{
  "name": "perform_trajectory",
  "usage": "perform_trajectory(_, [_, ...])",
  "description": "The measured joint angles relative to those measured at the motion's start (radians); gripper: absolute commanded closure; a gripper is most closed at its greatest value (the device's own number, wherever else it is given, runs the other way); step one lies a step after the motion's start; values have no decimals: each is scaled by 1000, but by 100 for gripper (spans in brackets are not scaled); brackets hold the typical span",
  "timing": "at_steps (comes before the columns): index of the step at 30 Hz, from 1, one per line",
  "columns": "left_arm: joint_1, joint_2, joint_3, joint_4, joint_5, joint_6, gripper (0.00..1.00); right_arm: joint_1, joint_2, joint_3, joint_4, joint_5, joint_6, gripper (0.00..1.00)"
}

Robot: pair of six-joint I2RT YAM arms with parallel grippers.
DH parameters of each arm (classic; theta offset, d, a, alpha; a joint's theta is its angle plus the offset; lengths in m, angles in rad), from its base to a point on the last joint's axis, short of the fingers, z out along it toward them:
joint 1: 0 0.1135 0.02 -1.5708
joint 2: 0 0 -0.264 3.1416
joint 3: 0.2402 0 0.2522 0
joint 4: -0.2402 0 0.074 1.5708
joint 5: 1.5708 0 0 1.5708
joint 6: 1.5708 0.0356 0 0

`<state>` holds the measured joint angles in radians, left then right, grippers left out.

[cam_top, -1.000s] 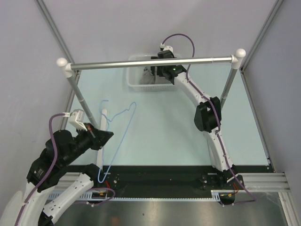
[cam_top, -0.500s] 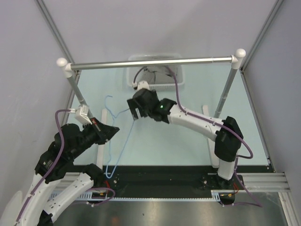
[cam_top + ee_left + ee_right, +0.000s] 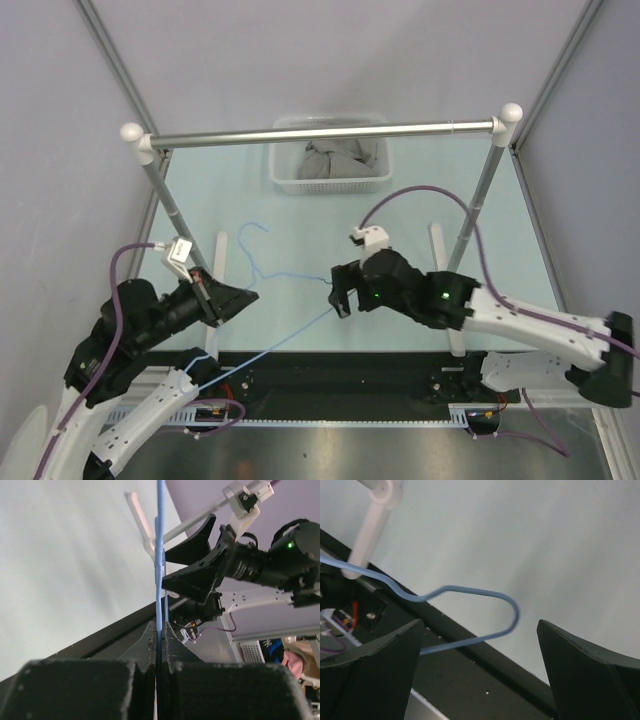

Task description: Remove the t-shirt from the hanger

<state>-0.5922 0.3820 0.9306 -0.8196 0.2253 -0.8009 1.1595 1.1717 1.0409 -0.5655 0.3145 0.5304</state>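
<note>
The grey t-shirt lies crumpled in the white basket at the back, off the hanger. The light-blue wire hanger is bare and held above the table in the middle left. My left gripper is shut on the hanger's wire, which runs straight out between its jaws. My right gripper is open and empty at the hanger's right corner. In the right wrist view that rounded corner sits between the spread jaws of the right gripper, touching neither.
A silver rail spans the back on two slanted posts with white feet. The black base strip runs along the near edge. Grey walls close in both sides.
My right arm swung from the basket back to the near middle and now sits at the hanger's corner. The left gripper turned the hanger rightward and flatter.
</note>
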Motion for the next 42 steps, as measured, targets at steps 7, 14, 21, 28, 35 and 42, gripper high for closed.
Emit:
perform_trajectory(7, [0,-29,181,-73,44,97,100,-1,-311,-86,-7,-41,96,0])
perform_trajectory(14, [0,11,412,-175,43,227,100,-1,-433,-119,50,-42,175,0])
perform_trajectory(21, [0,83,596,-235,27,281,100,-1,-492,-150,47,-11,196,0])
perform_trajectory(28, [0,211,739,-207,-90,261,100,-1,-532,-133,16,42,196,0])
perform_trajectory(35, [0,358,745,-103,-146,218,100,-1,-563,-126,6,74,195,0])
perform_trajectory(42, [0,430,725,-6,-216,173,100,-1,-578,-126,-9,83,197,1])
